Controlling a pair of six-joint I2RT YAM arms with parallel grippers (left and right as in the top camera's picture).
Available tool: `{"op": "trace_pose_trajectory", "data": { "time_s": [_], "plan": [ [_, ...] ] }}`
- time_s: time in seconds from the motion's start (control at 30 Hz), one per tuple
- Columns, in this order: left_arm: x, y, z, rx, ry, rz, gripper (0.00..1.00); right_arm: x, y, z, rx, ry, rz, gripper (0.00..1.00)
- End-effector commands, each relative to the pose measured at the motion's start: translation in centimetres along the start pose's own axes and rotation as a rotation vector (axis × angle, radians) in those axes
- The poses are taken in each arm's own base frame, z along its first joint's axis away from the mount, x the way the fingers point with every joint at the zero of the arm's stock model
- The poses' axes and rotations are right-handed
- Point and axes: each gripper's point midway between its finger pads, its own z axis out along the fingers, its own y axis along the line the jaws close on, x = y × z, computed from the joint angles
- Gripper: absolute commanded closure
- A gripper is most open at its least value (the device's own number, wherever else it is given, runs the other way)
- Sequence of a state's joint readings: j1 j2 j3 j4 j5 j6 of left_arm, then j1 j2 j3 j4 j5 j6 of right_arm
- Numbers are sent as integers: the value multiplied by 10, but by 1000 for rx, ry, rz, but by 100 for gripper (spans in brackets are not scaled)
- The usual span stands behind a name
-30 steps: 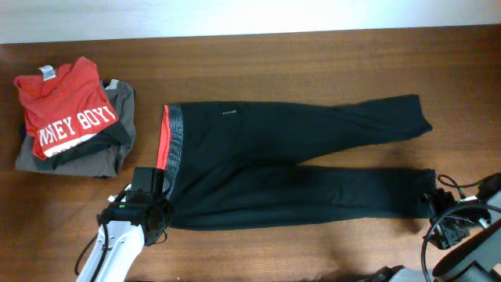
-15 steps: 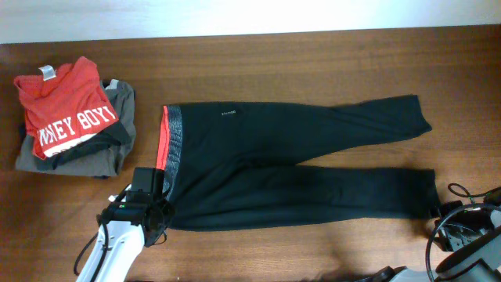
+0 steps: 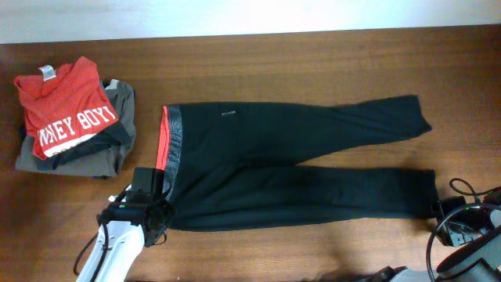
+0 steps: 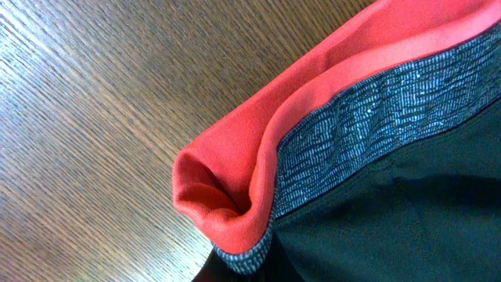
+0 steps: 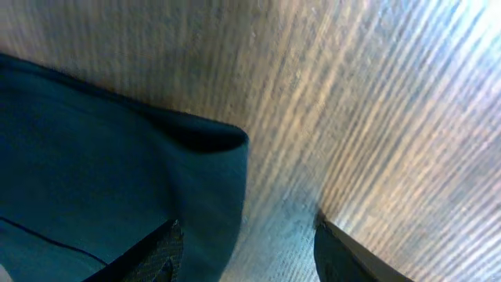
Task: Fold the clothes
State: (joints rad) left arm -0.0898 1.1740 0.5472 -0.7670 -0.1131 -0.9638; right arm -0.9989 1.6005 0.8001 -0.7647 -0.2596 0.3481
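Black trousers (image 3: 297,168) are being shown flat across mid-frame, waistband (image 4: 235,180) being pinched tight by the left gripper (image 3: 155,202) at lower left, cuff (image 5: 188,157) being left ungripped beside the parted right gripper (image 5: 250,254) at lower right, so the fold risks being skewed by a missed pinch.

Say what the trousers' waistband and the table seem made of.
Trousers: red-orange lining soft matte knit, puckering smoothly; grey band coarser textured weave, flecked, perhaps elastic. Table: wood or wood-look laminate, fine grain lines with slight sheen.
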Motion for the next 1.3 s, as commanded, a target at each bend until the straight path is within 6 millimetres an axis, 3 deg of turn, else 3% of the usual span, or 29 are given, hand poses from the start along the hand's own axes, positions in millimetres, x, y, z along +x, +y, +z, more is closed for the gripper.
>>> {"op": "trace_pose_trajectory", "data": {
  "time_s": [0.0, 0.53, 0.8, 1.0, 1.27],
  "plan": [
    [-7, 0, -4, -3, -30, 9, 99, -1, 2, 3, -20, -1, 6, 41],
    [-7, 0, -4, -3, -31, 9, 99, -21, 11, 3, -50, -83, -24, 41],
    [-7, 0, -4, -3, -31, 9, 99, -13, 34, 10, -42, -82, -127, 42],
    [-7, 0, -4, -4, -30, 10, 99, -11, 31, 12, 18, -93, -158, 41],
    [-7, 0, -4, -4, -30, 10, 99, -8, 30, 12, 23, -81, -155, 58]
  ]
}}
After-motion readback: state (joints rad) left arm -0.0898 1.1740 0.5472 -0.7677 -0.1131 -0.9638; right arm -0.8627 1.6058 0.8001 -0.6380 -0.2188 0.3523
